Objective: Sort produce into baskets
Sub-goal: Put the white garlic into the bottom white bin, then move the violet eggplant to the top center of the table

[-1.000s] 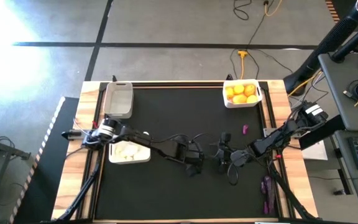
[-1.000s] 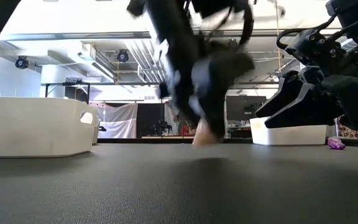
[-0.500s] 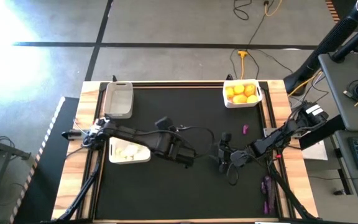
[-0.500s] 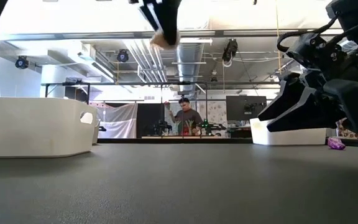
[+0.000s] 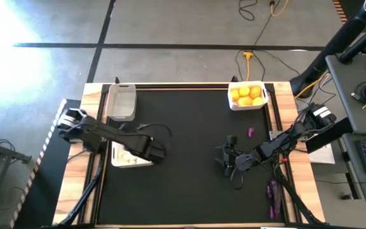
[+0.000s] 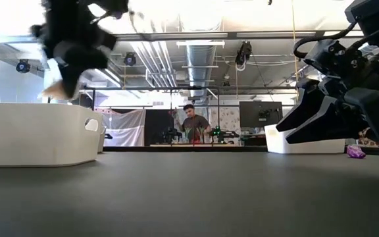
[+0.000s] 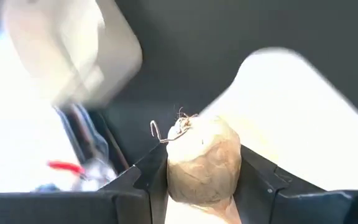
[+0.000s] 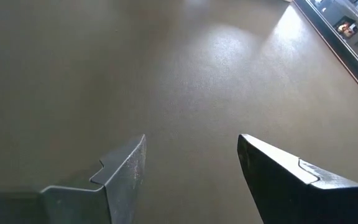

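My left gripper (image 5: 155,151) is shut on a whitish garlic bulb (image 7: 202,158). It hangs in the air over the right end of the white basket (image 5: 117,163) at the table's left, which holds several more bulbs. In the low view the left gripper (image 6: 63,74) is above that basket (image 6: 38,135). My right gripper (image 5: 225,159) is open and empty, low over the mat right of centre. A white basket (image 5: 231,103) of yellow and orange citrus stands at the far right. A greyish basket (image 5: 121,102) stands at the far left. A small purple piece (image 5: 250,132) lies on the mat. My left gripper pinches the garlic bulb by its two opposite sides (image 7: 174,168) between its two fingers. The bulb's wiry root tuft (image 7: 178,124) points away from the wrist. The bulb is lifted clear, above the white basket.
Two more purple pieces (image 5: 272,191) lie on the mat near its right edge. The wide black mat (image 5: 189,121) lies between the baskets. A person (image 6: 191,124) stands far off in the room behind the table.
My left gripper has lifted the garlic bulb off the middle of the mat. It has carried the bulb up and toward the table's left edge, to above the white basket of bulbs. It has stayed shut on the bulb.
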Tool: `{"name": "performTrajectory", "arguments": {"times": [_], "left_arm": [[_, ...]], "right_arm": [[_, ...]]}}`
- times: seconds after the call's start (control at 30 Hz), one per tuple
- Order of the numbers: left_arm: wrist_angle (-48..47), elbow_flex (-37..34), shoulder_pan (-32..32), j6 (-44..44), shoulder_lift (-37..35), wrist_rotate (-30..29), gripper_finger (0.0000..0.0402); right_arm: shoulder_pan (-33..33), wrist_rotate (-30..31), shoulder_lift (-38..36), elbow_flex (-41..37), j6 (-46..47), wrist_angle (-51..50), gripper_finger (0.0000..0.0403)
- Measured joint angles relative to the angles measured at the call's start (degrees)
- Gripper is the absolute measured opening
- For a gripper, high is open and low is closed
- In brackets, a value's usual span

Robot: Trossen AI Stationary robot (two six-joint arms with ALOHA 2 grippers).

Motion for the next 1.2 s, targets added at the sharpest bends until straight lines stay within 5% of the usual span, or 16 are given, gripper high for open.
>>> {"name": "performTrajectory", "arguments": {"times": [0.2,0.4,0.7,0.93,1.03,1.2], "left_arm": [[21.6,-16.0,-0.8,-4.3,-6.5,8.5,0.0126],[27.5,-20.7,-0.8,-5.3,-5.8,8.6,0.0167],[22.7,-10.5,-0.7,-0.1,-5.1,0.9,0.0264],[19.0,1.6,-0.7,4.3,-5.1,-10.3,0.0295],[23.8,4.4,-0.5,9.4,-5.1,-14.2,0.0295],[34.9,3.9,1.7,19.8,-5.1,-11.3,0.0291]], "right_arm": [[0.0,0.0,0.0,0.2,-0.4,0.3,0.0251],[0.0,0.0,0.0,0.2,-0.4,0.3,0.0247],[0.0,0.0,0.0,0.2,-0.8,0.3,0.0244],[0.0,0.0,0.0,0.2,-0.8,0.3,0.0244],[0.0,0.0,0.0,0.2,-0.8,0.4,0.0244],[0.0,0.0,0.0,0.2,-0.8,0.3,0.0244]]}}
